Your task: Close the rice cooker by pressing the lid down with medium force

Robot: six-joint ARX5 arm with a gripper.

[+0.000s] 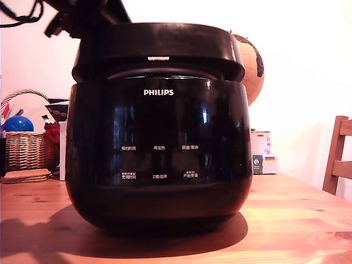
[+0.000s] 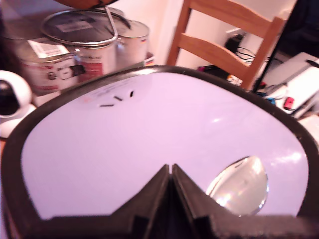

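Your cooker (image 1: 158,159) stands on the wooden surface (image 1: 297,225), filling the middle of the exterior view, PHILIPS lettering facing the camera. The lid (image 1: 159,49) sits low over it but not flush: a thin gap shows along the front rim. In the wrist view your hand (image 2: 171,172) has its two dark fingers pressed together with nothing between them, tips resting on or just above the lid's pale, glare-washed top; contact is hard to judge. In the exterior view the arm (image 1: 91,16) shows only as a dark shape above the lid's left. A basket (image 1: 27,146) stands behind at the left, a globe (image 1: 250,66) behind at the right.
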